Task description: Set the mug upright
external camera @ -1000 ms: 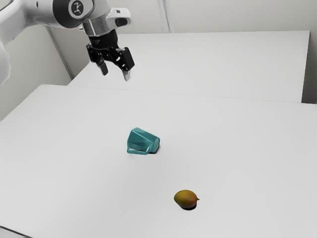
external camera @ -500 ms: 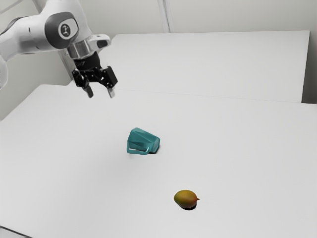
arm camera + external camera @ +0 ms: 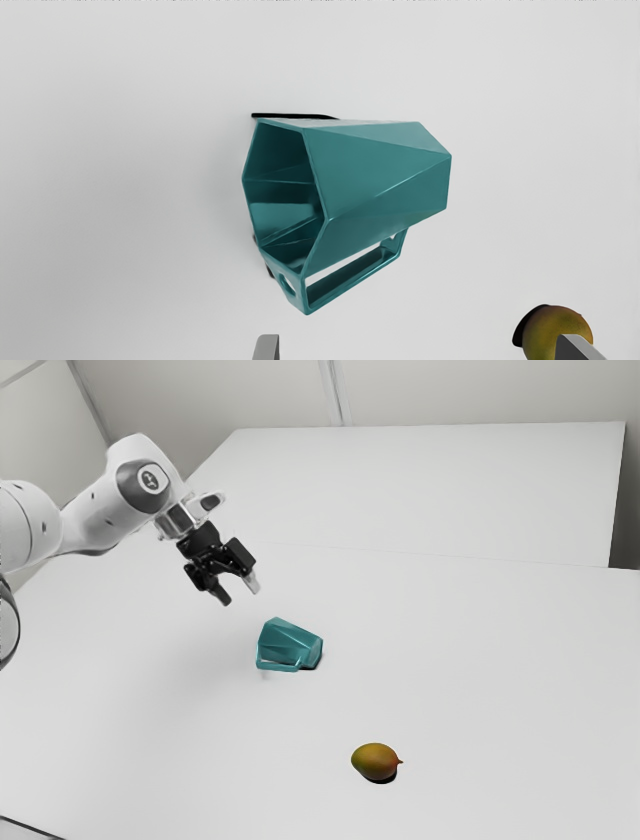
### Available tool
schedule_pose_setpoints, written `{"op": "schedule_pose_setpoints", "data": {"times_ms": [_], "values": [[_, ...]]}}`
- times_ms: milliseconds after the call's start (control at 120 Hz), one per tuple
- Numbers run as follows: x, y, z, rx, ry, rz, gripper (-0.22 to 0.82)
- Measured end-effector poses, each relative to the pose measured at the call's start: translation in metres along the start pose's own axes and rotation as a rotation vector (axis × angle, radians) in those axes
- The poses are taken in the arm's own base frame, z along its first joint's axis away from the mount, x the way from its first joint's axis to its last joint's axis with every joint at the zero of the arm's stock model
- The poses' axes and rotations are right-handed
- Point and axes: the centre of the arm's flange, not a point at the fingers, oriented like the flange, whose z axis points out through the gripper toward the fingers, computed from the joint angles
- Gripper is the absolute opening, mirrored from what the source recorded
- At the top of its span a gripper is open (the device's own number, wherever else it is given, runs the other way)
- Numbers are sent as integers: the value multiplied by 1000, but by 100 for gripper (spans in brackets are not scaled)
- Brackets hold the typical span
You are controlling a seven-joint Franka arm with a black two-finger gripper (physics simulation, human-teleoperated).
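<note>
My gripper (image 3: 239,593) hangs above the table, up and to the exterior view's left of the teal mug (image 3: 288,645). The mug lies on its side, its base toward the exterior view's right. In the wrist view the faceted mug (image 3: 375,175) shows its open mouth and its angular handle. My gripper (image 3: 417,345) stands open there, its fingertips wide apart with nothing held between them, and the mug is apart from both.
A yellow-green and reddish mango (image 3: 375,761) rests on the white table (image 3: 480,670), toward the exterior view's bottom from the mug. One fingertip partly covers the mango (image 3: 555,325) in the wrist view. A second white surface (image 3: 430,490) lies behind.
In the exterior view my gripper first moved left and down, then down and somewhat right, coming nearer the mug. The mug and mango have stayed in place.
</note>
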Motion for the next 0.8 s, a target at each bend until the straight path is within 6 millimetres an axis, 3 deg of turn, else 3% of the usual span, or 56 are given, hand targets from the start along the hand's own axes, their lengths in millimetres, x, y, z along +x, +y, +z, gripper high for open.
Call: {"op": "schedule_pose_setpoints", "data": {"times_ms": [192, 408, 800], "values": [[15, -52, 40, -126, -6, 30, 60], [21, -76, 63, -253, 28, 59, 60], [19, -80, 102, -454, 21, 109, 60]]}}
